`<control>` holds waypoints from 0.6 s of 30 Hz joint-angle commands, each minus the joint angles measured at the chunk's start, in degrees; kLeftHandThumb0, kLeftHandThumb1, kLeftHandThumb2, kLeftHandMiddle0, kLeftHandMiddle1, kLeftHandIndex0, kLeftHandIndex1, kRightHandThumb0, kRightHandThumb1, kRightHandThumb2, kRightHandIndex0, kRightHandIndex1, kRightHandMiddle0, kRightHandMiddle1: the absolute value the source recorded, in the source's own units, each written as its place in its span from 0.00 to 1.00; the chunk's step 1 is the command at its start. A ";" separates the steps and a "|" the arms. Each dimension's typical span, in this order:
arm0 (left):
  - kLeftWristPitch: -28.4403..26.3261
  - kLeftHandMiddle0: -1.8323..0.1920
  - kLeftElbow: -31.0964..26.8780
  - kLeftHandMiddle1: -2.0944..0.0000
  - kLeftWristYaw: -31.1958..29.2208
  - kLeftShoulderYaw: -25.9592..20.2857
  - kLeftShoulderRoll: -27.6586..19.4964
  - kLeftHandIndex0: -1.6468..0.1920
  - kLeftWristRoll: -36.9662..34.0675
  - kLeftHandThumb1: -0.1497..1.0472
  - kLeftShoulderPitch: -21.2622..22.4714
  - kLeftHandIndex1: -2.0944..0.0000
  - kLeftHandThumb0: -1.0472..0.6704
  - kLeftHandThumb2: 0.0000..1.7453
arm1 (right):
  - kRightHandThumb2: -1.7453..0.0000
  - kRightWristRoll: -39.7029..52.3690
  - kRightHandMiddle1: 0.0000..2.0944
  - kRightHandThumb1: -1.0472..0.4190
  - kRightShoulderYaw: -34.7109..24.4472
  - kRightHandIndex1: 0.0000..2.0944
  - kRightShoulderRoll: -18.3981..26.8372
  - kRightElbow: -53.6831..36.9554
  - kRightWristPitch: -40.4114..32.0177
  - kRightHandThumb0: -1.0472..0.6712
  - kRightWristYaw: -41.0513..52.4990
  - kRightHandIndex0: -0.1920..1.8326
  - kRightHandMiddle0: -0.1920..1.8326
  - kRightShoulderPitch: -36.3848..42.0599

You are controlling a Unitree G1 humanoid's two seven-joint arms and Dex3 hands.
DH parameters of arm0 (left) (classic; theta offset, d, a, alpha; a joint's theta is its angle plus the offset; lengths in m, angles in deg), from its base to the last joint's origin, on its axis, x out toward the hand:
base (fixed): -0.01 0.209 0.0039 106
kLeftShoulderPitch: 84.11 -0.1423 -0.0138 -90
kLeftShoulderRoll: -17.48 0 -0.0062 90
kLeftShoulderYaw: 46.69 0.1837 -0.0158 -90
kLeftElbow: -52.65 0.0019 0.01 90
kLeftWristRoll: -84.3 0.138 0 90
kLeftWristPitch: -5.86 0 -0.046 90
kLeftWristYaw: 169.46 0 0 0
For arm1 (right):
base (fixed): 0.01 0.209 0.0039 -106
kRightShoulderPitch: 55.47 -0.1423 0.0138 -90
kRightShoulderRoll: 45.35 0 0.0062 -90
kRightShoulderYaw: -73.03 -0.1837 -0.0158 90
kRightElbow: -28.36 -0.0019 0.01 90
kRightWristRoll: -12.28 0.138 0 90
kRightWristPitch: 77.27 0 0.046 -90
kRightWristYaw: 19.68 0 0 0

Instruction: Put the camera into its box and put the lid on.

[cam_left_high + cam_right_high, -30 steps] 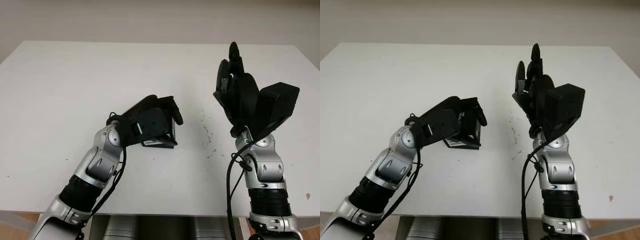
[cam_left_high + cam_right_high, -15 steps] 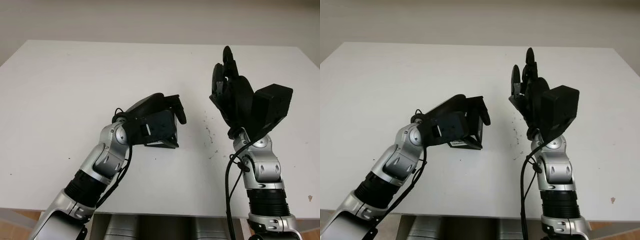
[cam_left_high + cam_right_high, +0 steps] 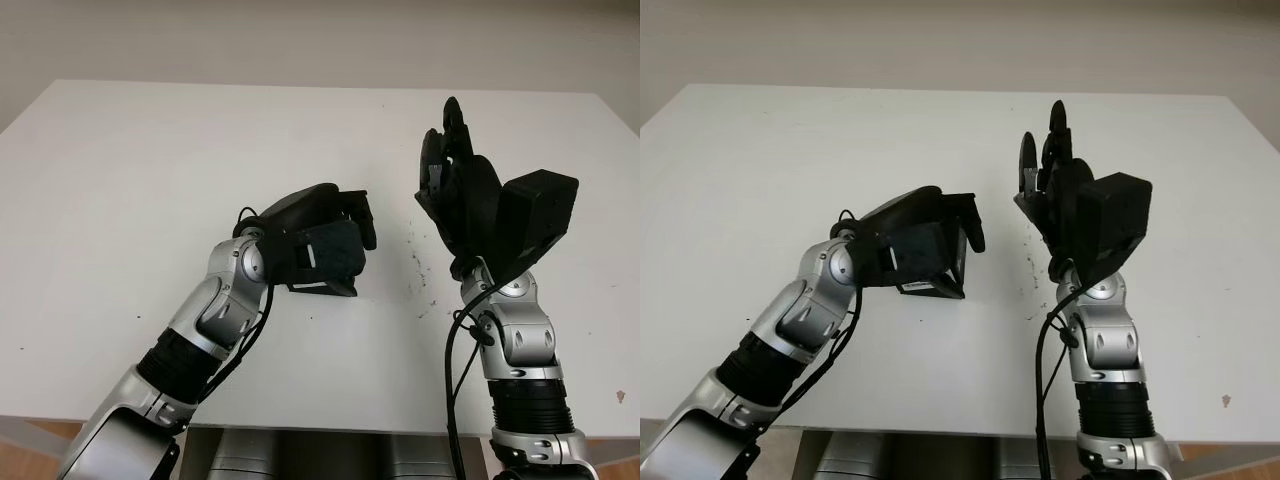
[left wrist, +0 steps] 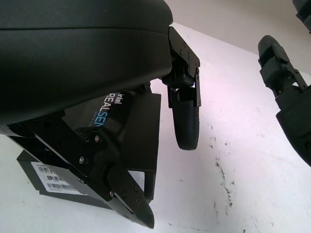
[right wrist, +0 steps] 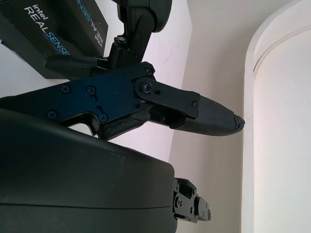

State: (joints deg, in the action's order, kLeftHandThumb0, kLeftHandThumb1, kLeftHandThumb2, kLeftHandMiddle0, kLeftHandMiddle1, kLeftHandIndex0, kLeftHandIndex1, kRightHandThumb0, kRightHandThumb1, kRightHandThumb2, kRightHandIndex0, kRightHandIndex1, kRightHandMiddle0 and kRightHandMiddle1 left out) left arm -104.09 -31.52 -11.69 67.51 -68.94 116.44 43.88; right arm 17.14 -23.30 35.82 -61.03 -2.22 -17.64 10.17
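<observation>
A black box (image 3: 325, 287) with white Intel RealSense lettering on its top (image 4: 131, 126) lies on the white table (image 3: 150, 150), a little left of centre. My left hand (image 3: 345, 255) is partly closed and sits over the box, covering most of it. One finger (image 4: 187, 121) reaches past the box's right edge with bare table between them, and the thumb runs along the near side. A barcode label (image 4: 53, 177) is on the box's side. To the right, my right hand (image 3: 450, 150) is raised above the table, open and holding nothing.
Small dark specks (image 3: 415, 265) mark the table between the two hands. The table's front edge runs under both forearms. A pale wall stands behind the far edge.
My left hand has shifted slightly right and forward over the box, which stayed in place. My right hand has drifted a little left and lower.
</observation>
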 commanded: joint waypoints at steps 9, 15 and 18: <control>-0.96 0.98 -1.65 0.93 -6.37 3.99 1.20 0.95 0.92 0.97 1.53 0.96 0.23 0.03 | 0.60 -0.44 0.00 0.00 -0.07 0.00 0.02 -0.10 0.45 0.18 -0.49 0.00 0.00 0.28; -0.01 1.00 -2.21 0.99 -6.58 4.24 2.23 0.98 -0.59 0.99 0.71 0.98 0.20 0.03 | 0.60 -0.24 0.00 0.00 -0.70 0.00 0.27 -0.42 0.55 0.18 -0.70 0.00 0.00 0.22; 0.77 1.00 -2.36 1.00 -7.03 4.49 2.44 1.00 -1.44 1.00 0.50 0.99 0.19 0.05 | 0.60 0.30 0.00 0.00 -1.26 0.00 0.56 -0.75 0.79 0.19 -0.28 0.00 0.00 0.30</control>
State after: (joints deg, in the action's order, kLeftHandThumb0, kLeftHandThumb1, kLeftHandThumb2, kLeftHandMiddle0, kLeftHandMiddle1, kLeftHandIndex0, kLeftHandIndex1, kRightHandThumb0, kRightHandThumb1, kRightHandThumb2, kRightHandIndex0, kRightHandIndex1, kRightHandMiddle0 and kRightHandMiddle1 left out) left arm -103.90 -32.85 -18.46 71.88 -66.72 115.44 44.57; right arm 17.14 -24.05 35.92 -61.06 -2.22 -18.07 10.40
